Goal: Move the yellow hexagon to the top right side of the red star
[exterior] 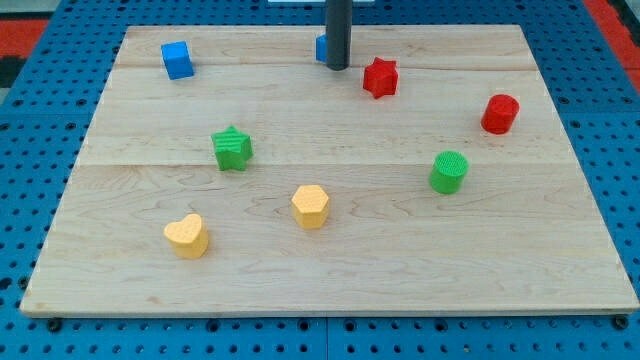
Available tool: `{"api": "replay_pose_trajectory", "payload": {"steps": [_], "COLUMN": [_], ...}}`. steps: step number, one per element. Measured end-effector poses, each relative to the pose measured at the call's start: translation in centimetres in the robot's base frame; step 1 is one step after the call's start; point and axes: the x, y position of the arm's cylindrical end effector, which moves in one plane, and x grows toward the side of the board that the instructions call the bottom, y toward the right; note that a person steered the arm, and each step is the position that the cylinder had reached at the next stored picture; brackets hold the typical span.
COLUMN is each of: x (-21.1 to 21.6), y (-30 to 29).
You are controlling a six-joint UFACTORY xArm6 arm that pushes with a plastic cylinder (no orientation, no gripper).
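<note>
The yellow hexagon point(311, 206) lies on the wooden board point(330, 270) below the middle. The red star point(380, 77) lies near the view's top, right of centre. My tip point(338, 67) rests on the board just left of the red star, far above the yellow hexagon. The rod partly hides a blue block point(322, 48) behind it.
A blue cube point(177, 59) sits at the top left. A green star point(232, 148) lies left of centre. A yellow heart point(187, 236) lies at the lower left. A green cylinder point(449, 172) and a red cylinder point(499, 113) lie at the right.
</note>
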Motion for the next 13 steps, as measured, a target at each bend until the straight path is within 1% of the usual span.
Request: {"api": "replay_pose_trajectory", "payload": {"steps": [2,4,6,7,8,9,10,11,13], "x": [2.2,5.8,13.1,15.2,20.3,26.5,30.8,29.8,26.4], "y": [-0.8,-3.7,-1.6,-0.1,-0.6,1.2,-0.2,-2.8,-5.0]}}
